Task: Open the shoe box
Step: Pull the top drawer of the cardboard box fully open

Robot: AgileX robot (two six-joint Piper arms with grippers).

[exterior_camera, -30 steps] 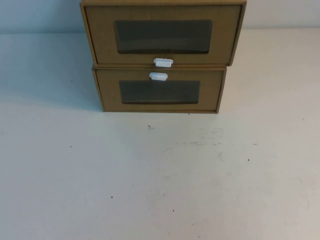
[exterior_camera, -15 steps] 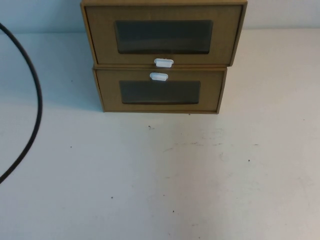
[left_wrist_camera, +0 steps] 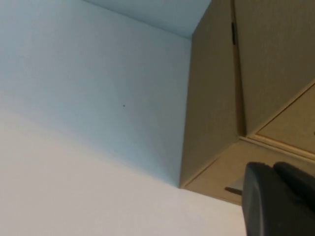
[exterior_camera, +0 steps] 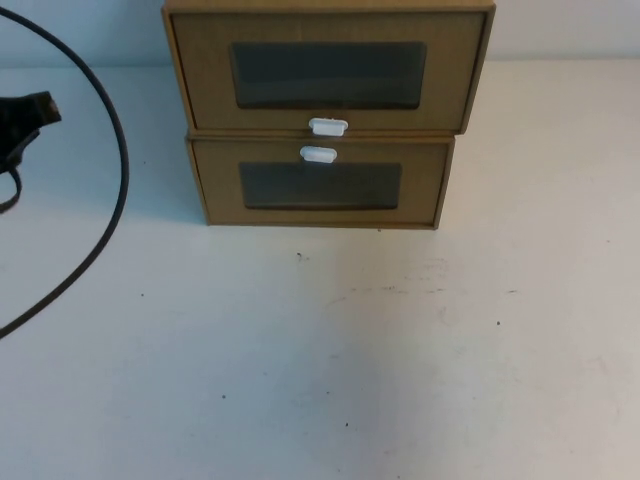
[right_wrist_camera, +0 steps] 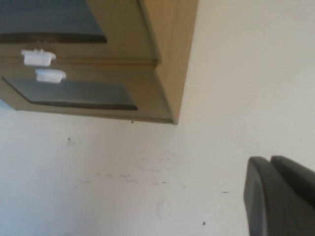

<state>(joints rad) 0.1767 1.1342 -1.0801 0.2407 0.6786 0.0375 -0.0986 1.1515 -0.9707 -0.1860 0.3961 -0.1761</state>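
Two boxes sit one on top of the other at the far middle of the white table (exterior_camera: 320, 380). The top brown cardboard shoe box (exterior_camera: 326, 25) and the bottom brown cardboard shoe box (exterior_camera: 320, 215) each have a dark window in the front. The small white pull tab of the top box (exterior_camera: 328, 127) sits just above the small white pull tab of the bottom box (exterior_camera: 318, 154). Both boxes are closed. The left pincer (left_wrist_camera: 273, 172) is out to the left of the boxes, not touching them. Its two sides are pressed together and it holds nothing. A long black cable (exterior_camera: 124, 175) curves over the table near it. The right pincer (right_wrist_camera: 269, 164) hangs over the table, in front of the boxes and off to their right, well apart from them. It is squeezed tight with nothing in it.
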